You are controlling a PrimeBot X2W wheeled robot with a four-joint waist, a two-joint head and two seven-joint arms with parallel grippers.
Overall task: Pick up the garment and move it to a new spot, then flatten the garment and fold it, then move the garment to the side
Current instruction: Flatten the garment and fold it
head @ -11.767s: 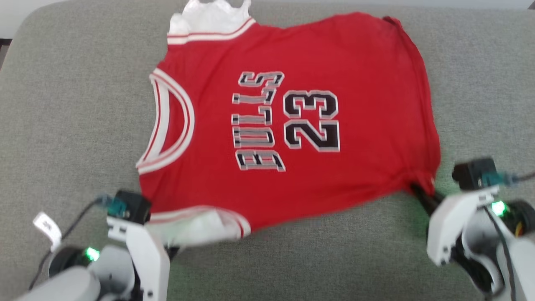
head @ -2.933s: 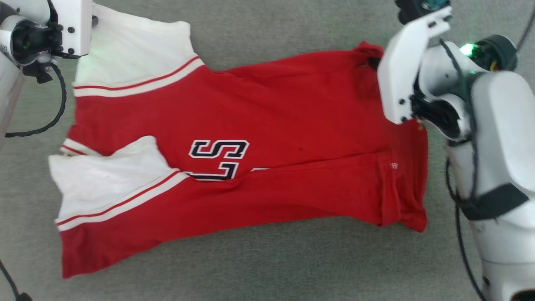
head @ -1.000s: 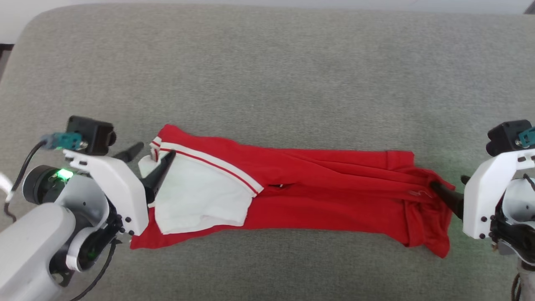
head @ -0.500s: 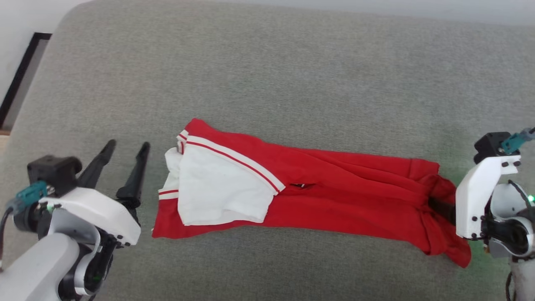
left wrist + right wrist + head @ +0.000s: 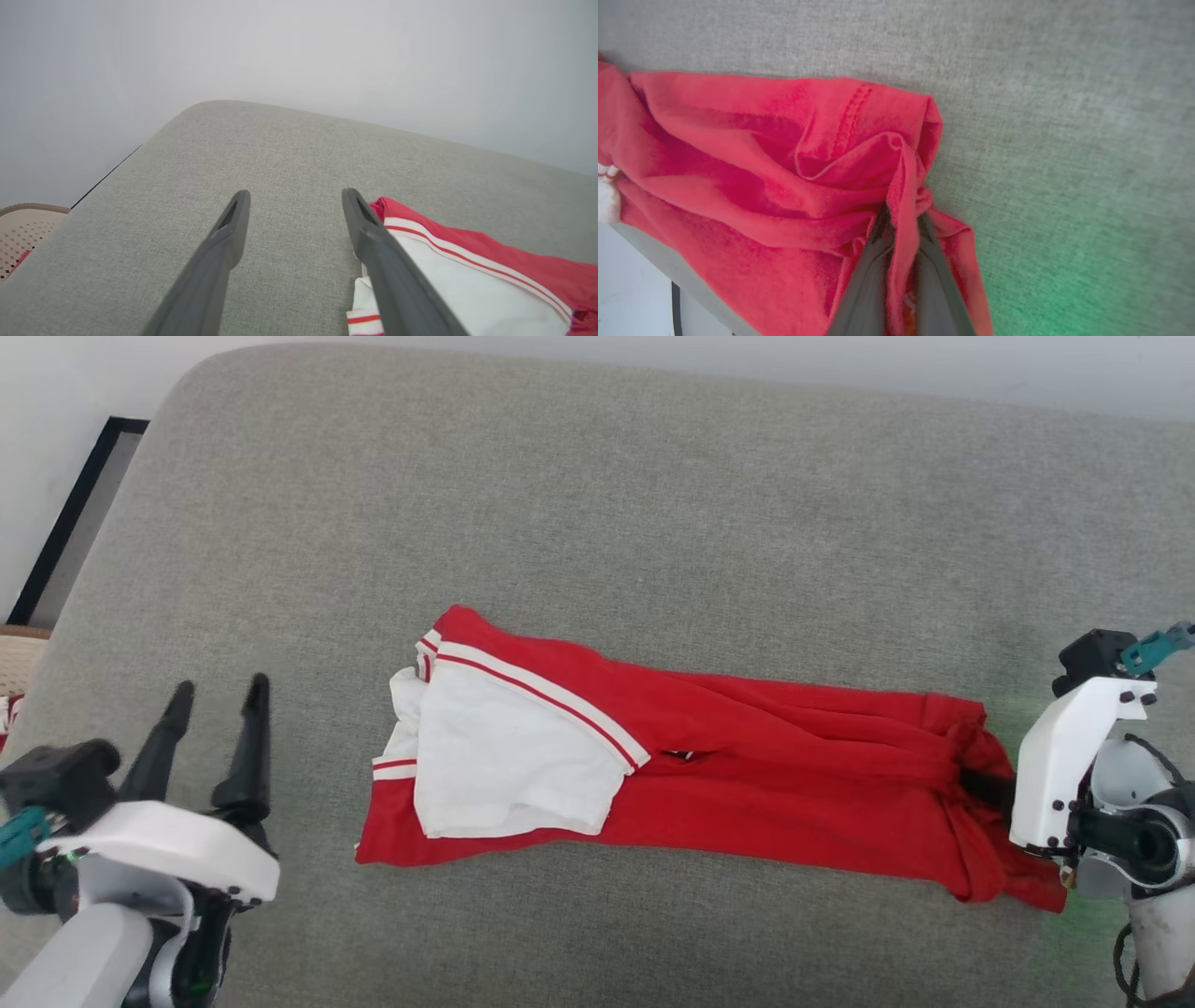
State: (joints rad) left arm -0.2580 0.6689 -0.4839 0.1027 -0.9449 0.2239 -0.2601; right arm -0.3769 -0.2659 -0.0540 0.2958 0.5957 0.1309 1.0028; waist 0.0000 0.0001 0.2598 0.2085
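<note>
Left pincer (image 5: 220, 685) back, seemingly off garment (image 5: 794, 775)

Honestly, there's no text, number or logo I can actually read anywhere here. The folded red garment (image 5: 747, 784) only has a tiny dark-and-white sliver of print (image 5: 684, 755) poking out at the crease just right of the white sleeve (image 5: 513, 756) in the head view, and it's way too small to make out. In the right wrist view there's a faint pale mark (image 5: 909, 298) low down on the red fabric, but it's blurred, so I can't tell if it's lettering.
</note>
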